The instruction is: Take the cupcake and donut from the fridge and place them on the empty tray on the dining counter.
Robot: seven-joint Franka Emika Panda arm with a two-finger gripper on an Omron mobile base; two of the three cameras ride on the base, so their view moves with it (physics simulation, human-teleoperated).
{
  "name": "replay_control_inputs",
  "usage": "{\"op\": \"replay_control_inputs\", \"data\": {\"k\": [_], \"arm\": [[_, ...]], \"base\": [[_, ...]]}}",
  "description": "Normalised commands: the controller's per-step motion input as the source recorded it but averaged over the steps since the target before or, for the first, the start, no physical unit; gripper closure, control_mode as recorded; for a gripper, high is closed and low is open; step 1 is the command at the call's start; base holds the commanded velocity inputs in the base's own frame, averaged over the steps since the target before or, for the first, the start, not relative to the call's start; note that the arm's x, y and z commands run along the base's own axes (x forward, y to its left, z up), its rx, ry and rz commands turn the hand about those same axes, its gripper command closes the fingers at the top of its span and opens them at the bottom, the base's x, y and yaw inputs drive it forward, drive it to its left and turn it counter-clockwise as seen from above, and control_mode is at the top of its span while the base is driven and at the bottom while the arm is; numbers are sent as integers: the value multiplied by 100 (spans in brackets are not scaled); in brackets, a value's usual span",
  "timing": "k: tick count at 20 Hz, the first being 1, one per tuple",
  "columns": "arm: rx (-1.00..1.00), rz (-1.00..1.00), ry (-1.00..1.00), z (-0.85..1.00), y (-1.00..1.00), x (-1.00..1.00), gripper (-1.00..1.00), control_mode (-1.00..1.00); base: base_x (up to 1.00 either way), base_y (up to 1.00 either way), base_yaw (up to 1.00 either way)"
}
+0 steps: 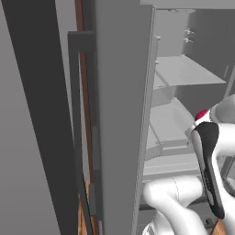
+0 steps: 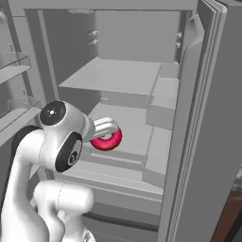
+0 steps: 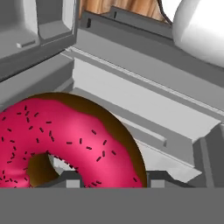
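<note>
One donut (image 2: 107,140), iced glossy red-pink with dark sprinkles, is clamped between the fingers of the gripper (image 2: 109,130) inside the open fridge (image 2: 198,142). In the right base view it is seen just above a pale grey middle shelf (image 2: 137,127), beside the white arm. In the hand view the donut (image 3: 65,140) is seen very close, tilted, its brown underside showing along the edge. In the left base view a sliver of red-pink (image 1: 201,114) is glimpsed behind the arm.
</note>
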Motion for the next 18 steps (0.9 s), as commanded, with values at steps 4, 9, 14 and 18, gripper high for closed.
{"op": "replay_control_inputs", "data": {"k": [4, 9, 14, 18], "arm": [[-5, 11, -10, 64, 39, -87, 100, -100], [-1, 9, -8, 1, 6, -37, 100, -100], [0, 0, 0, 0, 0, 0, 100, 100], [0, 0, 0, 0, 0, 0, 100, 100]], "base": [[0, 0, 0], [0, 0, 0], [-8, 0, 0], [-96, -1, 0]]}}
